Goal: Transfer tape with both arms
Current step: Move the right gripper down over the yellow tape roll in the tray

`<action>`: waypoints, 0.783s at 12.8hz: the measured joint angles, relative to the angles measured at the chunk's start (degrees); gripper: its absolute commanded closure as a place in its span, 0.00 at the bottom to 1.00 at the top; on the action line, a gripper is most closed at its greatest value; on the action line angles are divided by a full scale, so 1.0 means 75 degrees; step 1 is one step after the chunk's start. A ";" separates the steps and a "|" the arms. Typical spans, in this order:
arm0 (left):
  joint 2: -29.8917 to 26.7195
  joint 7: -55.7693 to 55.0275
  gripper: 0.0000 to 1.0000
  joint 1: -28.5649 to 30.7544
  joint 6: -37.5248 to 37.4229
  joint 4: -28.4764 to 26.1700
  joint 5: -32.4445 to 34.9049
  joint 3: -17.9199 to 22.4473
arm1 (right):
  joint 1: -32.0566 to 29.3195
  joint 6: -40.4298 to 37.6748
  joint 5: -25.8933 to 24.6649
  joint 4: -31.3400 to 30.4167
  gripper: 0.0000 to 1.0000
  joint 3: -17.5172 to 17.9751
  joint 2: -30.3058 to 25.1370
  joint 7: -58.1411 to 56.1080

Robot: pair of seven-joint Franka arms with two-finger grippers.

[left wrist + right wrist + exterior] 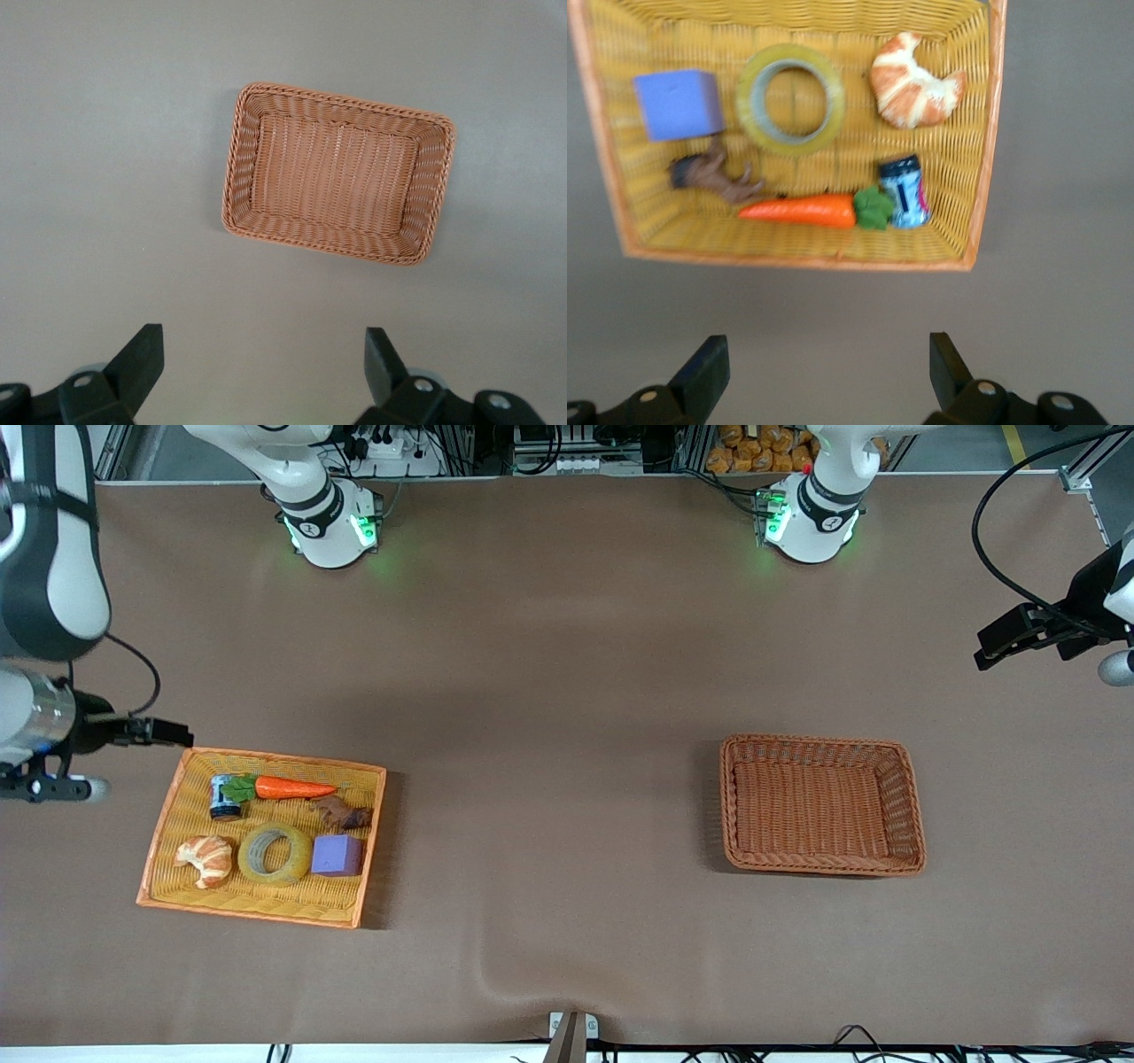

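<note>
The tape (275, 854) lies flat in the yellow tray (177, 815) at the right arm's end of the table, with its round hole facing up — a good way to lie, I think, because a finger can dip into the hole. It sits between the croissant (205, 859) and the purple cube (337, 856), touching the cube or just beside it; the carrot (292, 787) is farther from the front camera. The right gripper (824, 372) hangs high by the tray's edge with its fingers spread wide and nothing in them, so the pick-up has not begun. The left gripper (264, 363) waits up high toward its own end of the table, fingers spread and bare too. The brown basket (822, 804) holds nothing — probably where the tape should end up.
</note>
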 measured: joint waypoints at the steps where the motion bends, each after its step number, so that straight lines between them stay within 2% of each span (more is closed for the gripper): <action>1: 0.0001 0.0000 0.00 -0.0001 0.0002 0.0002 0.0000 -0.0001 | -0.0074 0.0393 0.0015 -0.0026 0.00 -0.0001 0.0339 -0.0003; 7: 0.0005 0.0000 0.00 0.0004 0.0085 0.0008 0.0000 0.0001 | -0.0033 0.2513 0.0383 0.0026 0.00 0.0090 0.2005 -0.0003; 10: 0.0005 0.0000 0.00 0.0004 0.0092 0.0009 0.0000 0.0000 | 0.0041 0.3042 0.0390 0.0407 0.00 0.0116 0.2616 -0.0003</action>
